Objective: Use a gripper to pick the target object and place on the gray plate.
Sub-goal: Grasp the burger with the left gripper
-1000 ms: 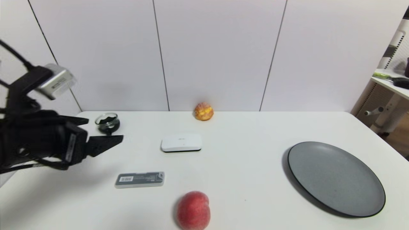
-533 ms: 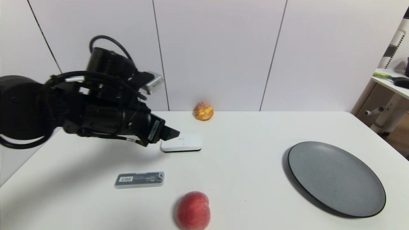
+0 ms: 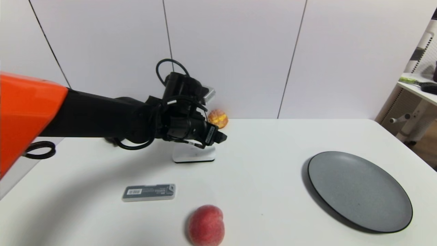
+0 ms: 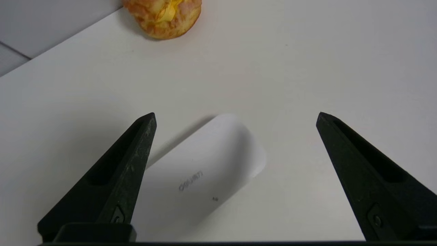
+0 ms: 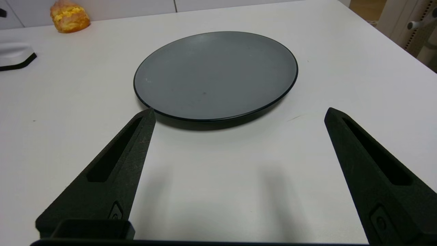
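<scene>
The cream puff (image 3: 218,118) sits at the table's far edge by the wall; it also shows in the left wrist view (image 4: 163,17) and the right wrist view (image 5: 69,17). My left gripper (image 3: 221,136) is open and empty, hovering above the white box (image 3: 194,154), just short of the puff; in its own view (image 4: 235,116) the puff lies ahead of the fingertips. The gray plate (image 3: 358,191) lies empty at the right. My right gripper (image 5: 239,114) is open and empty, low over the table in front of the plate (image 5: 215,73); it is out of the head view.
A red-pink peach (image 3: 206,225) lies at the front middle. A gray flat case (image 3: 149,192) lies to its left. The white box also shows under my left fingers (image 4: 201,177). A side shelf (image 3: 418,85) stands at the far right.
My left arm has swung from the far left across the table to the right and forward, over the white box and close to the cream puff. It now hides the small glass bowl.
</scene>
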Robot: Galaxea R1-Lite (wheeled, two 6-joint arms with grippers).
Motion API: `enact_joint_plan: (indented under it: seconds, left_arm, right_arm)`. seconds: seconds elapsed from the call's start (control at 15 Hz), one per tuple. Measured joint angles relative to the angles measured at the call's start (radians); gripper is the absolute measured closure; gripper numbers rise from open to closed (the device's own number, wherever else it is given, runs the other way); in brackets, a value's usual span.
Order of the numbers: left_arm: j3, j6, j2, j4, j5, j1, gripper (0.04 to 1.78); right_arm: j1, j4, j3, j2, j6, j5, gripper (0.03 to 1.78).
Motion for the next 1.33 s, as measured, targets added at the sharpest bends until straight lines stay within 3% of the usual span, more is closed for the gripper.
enact_joint_plan:
  seconds: [0.47, 0.8, 1.0, 1.33]
  left_arm:
    - [-0.067, 0.009, 0.176, -0.259, 0.01, 0.001, 0.13]
    - [-0.069, 0.03, 0.261, -0.454, 0.135, 0.007, 0.13]
    - [-0.082, 0.061, 0.296, -0.512, 0.197, 0.01, 0.13]
    - [-0.149, 0.086, 0.358, -0.568, 0.204, 0.01, 0.13]
  right_arm:
    - [0.0, 0.0, 0.0, 0.0, 0.0, 0.0, 0.1]
    - [0.0, 0.0, 0.0, 0.0, 0.0, 0.0, 0.1]
    - [0.0, 0.001, 0.0, 0.0, 0.0, 0.0, 0.1]
    - [0.0, 0.001, 0.0, 0.0, 0.0, 0.0, 0.1]
